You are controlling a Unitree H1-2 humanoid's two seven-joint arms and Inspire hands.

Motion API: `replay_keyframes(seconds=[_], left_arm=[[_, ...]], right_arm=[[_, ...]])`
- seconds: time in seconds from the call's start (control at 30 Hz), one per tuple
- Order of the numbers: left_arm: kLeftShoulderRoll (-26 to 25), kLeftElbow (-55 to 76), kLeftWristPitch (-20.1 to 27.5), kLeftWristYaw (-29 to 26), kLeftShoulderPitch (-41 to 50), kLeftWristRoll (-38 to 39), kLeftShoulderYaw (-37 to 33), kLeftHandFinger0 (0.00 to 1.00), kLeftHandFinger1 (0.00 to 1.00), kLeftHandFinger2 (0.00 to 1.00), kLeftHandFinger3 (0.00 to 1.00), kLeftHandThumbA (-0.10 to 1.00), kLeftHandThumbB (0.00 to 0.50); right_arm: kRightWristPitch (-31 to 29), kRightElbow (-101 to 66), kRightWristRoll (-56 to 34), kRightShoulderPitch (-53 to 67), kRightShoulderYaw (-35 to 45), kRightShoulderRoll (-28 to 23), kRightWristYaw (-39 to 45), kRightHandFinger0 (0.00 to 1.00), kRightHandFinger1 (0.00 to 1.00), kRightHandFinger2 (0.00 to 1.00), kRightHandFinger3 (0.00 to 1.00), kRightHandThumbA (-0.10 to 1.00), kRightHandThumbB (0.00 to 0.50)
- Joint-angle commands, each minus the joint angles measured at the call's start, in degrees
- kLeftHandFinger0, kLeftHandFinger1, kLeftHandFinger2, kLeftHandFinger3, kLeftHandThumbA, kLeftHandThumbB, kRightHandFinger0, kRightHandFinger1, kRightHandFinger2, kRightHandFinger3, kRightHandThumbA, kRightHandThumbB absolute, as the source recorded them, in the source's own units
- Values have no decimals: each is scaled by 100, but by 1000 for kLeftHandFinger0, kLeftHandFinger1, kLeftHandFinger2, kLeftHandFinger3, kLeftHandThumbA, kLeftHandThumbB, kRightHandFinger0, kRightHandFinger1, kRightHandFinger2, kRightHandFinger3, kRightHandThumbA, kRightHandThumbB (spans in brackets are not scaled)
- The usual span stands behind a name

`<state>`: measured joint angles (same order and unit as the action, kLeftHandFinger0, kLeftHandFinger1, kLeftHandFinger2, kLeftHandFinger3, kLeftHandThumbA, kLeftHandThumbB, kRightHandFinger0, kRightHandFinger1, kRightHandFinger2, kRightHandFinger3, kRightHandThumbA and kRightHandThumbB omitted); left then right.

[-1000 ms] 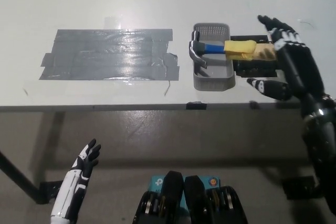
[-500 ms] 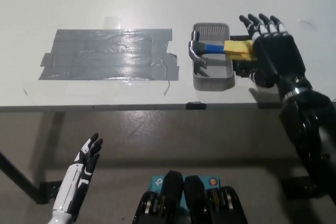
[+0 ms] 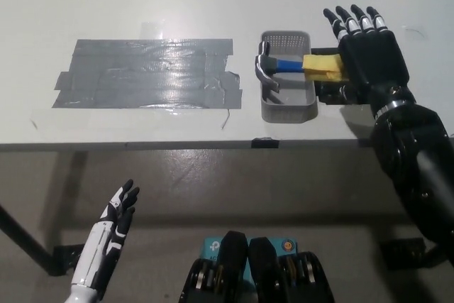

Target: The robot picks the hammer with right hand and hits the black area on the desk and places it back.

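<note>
Head view shows you the black right hand [image 3: 367, 51] a touch farther up the desk than half a second ago, flattened palm-down over the far end of the hammer's yellow grip; a second ago it stood more edge-on and farther right. Its fingers are spread and hold nothing. Nearest you, the white left hand [image 3: 112, 228] hangs below the desk edge at lower left, fingers apart and empty, barely shifted. On the desk [image 3: 142, 133], the grey tape patch [image 3: 145, 74] lies to the left, unchanged. Just right of it sits the grey perforated tray [image 3: 287, 110]. The hammer [image 3: 298, 65] lies across the tray's far half, steel head on the left rim and jutting past it, blue-and-yellow handle sticking out over the right rim. A black block [image 3: 333, 94] sits beside the tray, partly hidden under the right hand.
</note>
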<state>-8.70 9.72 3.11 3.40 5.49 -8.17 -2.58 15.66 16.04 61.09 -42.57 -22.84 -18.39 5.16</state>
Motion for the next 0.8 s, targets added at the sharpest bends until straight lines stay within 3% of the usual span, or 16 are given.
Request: replay_keyframes(seconds=[0.0, 0.23, 0.5, 0.77], left_arm=[[-77, 183, 205, 44, -43, -19, -11, 1000, 1000, 1000, 1000, 996, 122], [-87, 201, 157, 61, -60, 7, -4, 1000, 1000, 1000, 1000, 985, 95], [-88, 186, 171, 76, -63, 42, 7, 1000, 1000, 1000, 1000, 979, 103], [-88, 250, 114, 133, -66, 42, -17, 1000, 1000, 1000, 1000, 930, 58]], right_arm=[[112, 93, 54, -394, 5, 52, -34, 1000, 1000, 1000, 1000, 1000, 500], [80, 477, -59, -515, 21, 190, -108, 1000, 1000, 1000, 1000, 1000, 500], [36, 905, -101, -685, 2, 311, -241, 1000, 1000, 1000, 1000, 1000, 498], [84, 1217, -77, -865, -41, 411, -280, 1000, 1000, 1000, 1000, 1000, 500]])
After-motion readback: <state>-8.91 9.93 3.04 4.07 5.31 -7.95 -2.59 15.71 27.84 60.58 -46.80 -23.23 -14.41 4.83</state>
